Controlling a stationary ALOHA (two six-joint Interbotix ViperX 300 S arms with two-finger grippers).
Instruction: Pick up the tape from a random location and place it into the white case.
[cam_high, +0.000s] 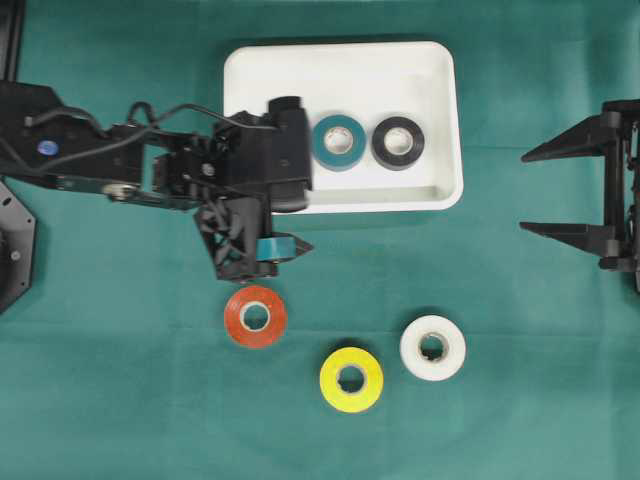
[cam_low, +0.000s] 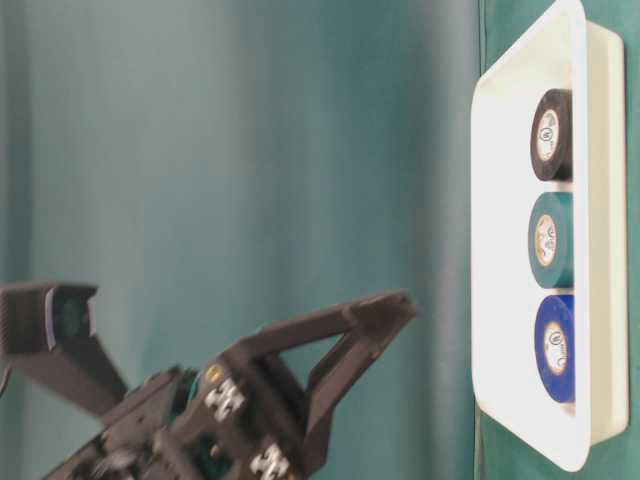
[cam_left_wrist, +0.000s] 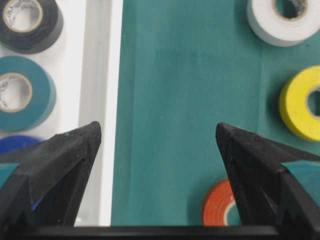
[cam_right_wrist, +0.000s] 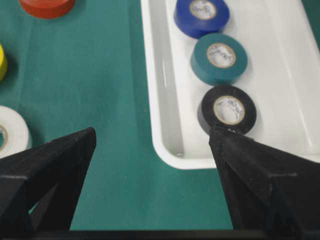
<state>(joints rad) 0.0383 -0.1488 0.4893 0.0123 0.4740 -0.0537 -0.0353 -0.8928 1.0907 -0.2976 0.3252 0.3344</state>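
White glossy case (cam_high: 440, 120) holds round rolls; both black pincers gape wide, empty.

surface: green cloth (cam_high: 120, 400) | white case (cam_high: 440, 190) 12 o'clk | red roll (cam_high: 255, 316), yellow roll (cam_high: 351, 379), white roll (cam_high: 432, 347) 6 o'clk

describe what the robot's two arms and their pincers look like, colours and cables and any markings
Both arms are matte black. The left pincer has long tapered fingers with open triangular framing and teal pads behind the tips; black cables loop along the arm, and a small blue round sticker sits near its left end. The right pincer has matching black pointed fingers; no pad colour, cable or marking on it is visible.
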